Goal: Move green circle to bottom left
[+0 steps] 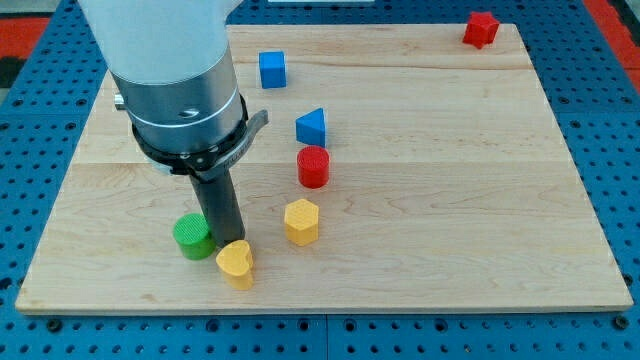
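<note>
Contact looks made: my tip [229,243], a bare rod grasping nothing, stands at the right edge of the green round block [193,237], near-left on the wooden board [450,200], so I should push leftward and slightly nearer, clear of the yellow heart block [236,263].

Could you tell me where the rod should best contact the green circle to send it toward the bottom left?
Press on the green circle's upper-right side wall, coming from the view's right. It is a short upright cylinder, so any side takes a push. My tip already stands at its right edge, just above the yellow heart.
</note>
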